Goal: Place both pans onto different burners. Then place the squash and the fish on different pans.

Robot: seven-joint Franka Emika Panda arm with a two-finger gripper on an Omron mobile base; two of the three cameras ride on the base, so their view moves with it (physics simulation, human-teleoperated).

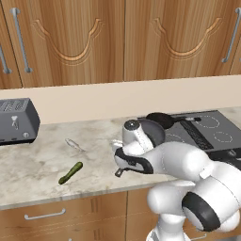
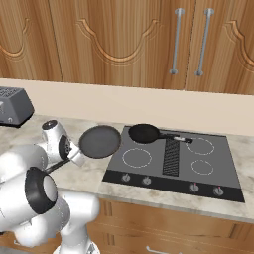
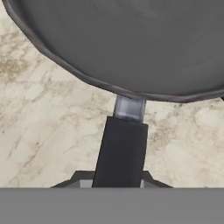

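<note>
A white robot arm stands at a marble-patterned worktop [image 1: 28,174] below wooden cabinets [image 1: 122,37]. Its end effector [image 1: 120,170] is clamped on the straight black handle of a round, shallow dark pan [image 2: 99,141]. In the right base view this pan sits just left of the cooktop [image 2: 173,171], its rim near the cooktop's left edge, with the handle running down and left toward the arm; whether the pan is resting on the worktop or lifted off it cannot be told. In the hand view the pan [image 3: 131,43] spreads across the top, and its handle [image 3: 121,153] runs down to the bottom middle over pale marble.

A second black pan [image 2: 144,133] lies on the back left part of the flat dark cooktop, its long handle pointing right across the ribbed vent strip [image 2: 171,155]. White burner rings [image 2: 137,158] mark the cooktop, one at front left and two on the right side.

In the left base view, a slim dark green squash [image 1: 70,172] lies on the worktop to the left of the arm. A small silvery fish [image 1: 74,144] lies a little behind it, apart from it. A grey toaster [image 1: 17,121] stands further left against the wall.
</note>
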